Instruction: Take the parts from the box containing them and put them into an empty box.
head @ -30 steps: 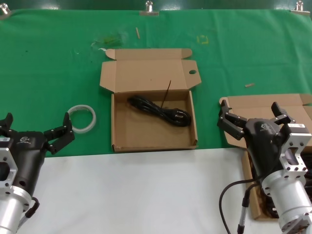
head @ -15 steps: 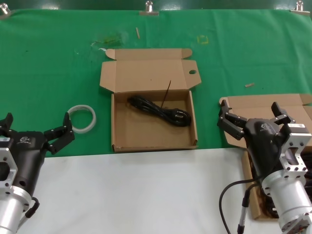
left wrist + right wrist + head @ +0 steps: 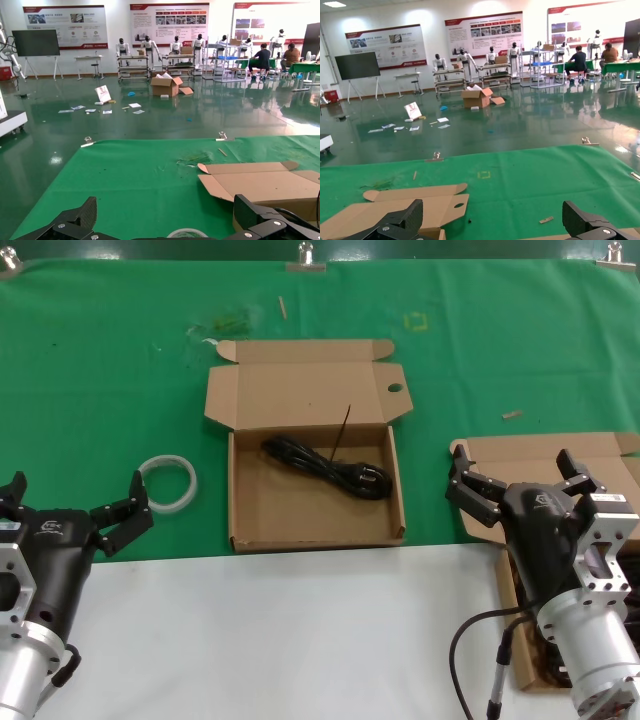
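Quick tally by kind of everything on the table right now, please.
Cardboard boxes: 2, the centre box and the right box
Power cords in plain sight: 1, cord
Tape rings: 1, ring
Total: 4

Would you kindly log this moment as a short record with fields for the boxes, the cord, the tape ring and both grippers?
box with hole: centre of the green mat, lid open
power cord: lying inside that box, toward its back
second box: at the robot's right, largely hidden by the right arm
tape ring: on the mat, left of the centre box
left gripper: open, empty, near the tape ring
right gripper: open, empty, over the second box
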